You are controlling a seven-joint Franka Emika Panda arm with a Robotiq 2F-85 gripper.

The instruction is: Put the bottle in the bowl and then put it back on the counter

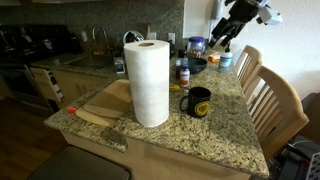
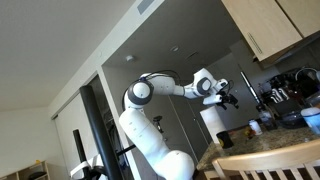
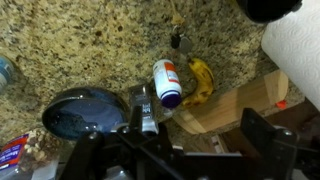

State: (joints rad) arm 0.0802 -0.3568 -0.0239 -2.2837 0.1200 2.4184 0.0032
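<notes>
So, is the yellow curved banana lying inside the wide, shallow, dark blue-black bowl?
No, in the wrist view the banana lies on the speckled granite counter, well apart from the bowl.

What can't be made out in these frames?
- Bottle: label unreadable, too small in an exterior view.
- Counter: the part behind the paper towel roll is hidden in an exterior view.
- Chair and the frame edge cut off the counter in an exterior view.
</notes>
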